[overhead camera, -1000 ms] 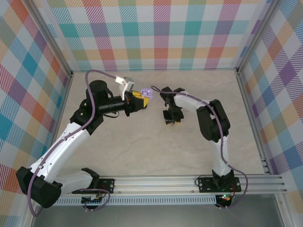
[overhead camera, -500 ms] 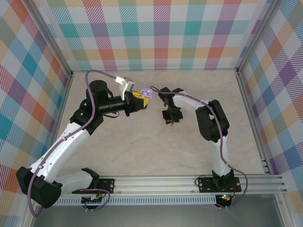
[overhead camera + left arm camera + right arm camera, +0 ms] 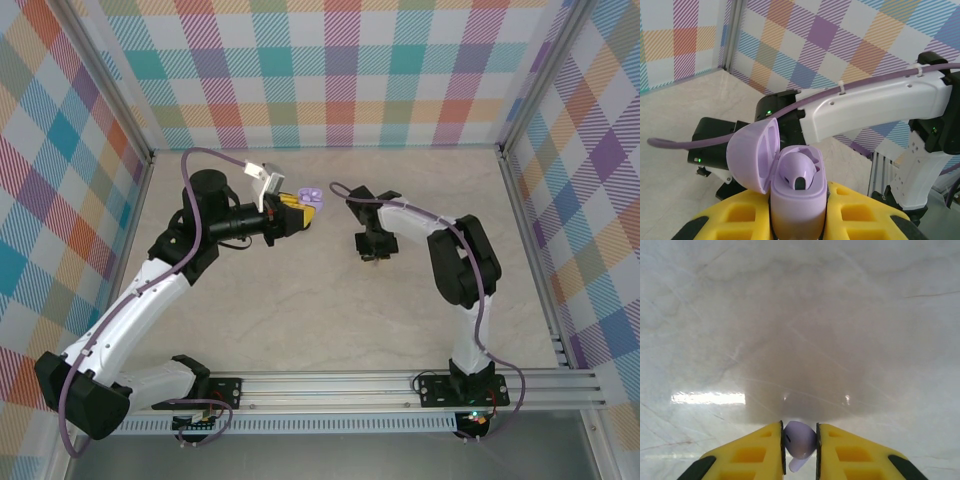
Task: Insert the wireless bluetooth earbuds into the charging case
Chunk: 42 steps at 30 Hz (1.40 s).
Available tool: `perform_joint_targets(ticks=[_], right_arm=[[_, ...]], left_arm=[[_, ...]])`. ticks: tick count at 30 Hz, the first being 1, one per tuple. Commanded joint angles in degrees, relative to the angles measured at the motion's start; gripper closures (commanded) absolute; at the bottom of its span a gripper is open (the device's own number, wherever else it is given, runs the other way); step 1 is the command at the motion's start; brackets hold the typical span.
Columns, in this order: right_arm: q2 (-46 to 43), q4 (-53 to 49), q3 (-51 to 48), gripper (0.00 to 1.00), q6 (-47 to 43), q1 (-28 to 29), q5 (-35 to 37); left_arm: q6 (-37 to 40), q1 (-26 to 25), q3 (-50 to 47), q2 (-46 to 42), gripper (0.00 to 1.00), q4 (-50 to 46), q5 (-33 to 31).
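Observation:
My left gripper (image 3: pixel 797 227) is shut on a lilac charging case (image 3: pixel 796 200), held upright with its lid (image 3: pixel 752 155) flipped open to the left. One lilac earbud (image 3: pixel 797 172) sits in the case. From above, the case (image 3: pixel 309 195) shows at the left gripper's yellow tips (image 3: pixel 298 212), above the middle of the table. My right gripper (image 3: pixel 800 450) is shut on a second lilac earbud (image 3: pixel 801 440), pinched between its yellow fingers just over the marble surface. In the top view the right gripper (image 3: pixel 373 247) points down, to the right of the case and a little nearer.
The marble tabletop (image 3: pixel 330 300) is ringed by plaid walls and a metal frame (image 3: pixel 520 220). The right arm's white link (image 3: pixel 870 107) and a purple cable (image 3: pixel 715 140) cross behind the case in the left wrist view.
The right gripper has closed on the earbud and shifted slightly to the right. The left arm and the case have stayed still.

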Motion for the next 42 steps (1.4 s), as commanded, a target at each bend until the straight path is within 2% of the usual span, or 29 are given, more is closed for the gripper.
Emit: perform_joint_targets(ticks=[1,16,30,42], right_arm=[[-4.41,2.30,-1.46,0.79,0.53,-0.35,1.02],[-14.60,9.11,-6.96,0.79,-1.55,-0.35,-0.88],[-27.04,16.59,-12.83,0.79,-4.63,-0.29,-6.16],[-36.50,20.98,-14.91,0.78,-6.75,-0.19,-11.86]], left_arm=[[0.49,0.17,1.18,1.06,0.88,-1.21,-0.91],[-6.08,0.20,-0.41,6.17,0.87,-1.84,-11.29],[-13.04,0.10,-5.01,11.23,0.87,3.16,-11.03],[-14.49,-0.22,-7.67,15.81,0.87,9.16,-5.03]])
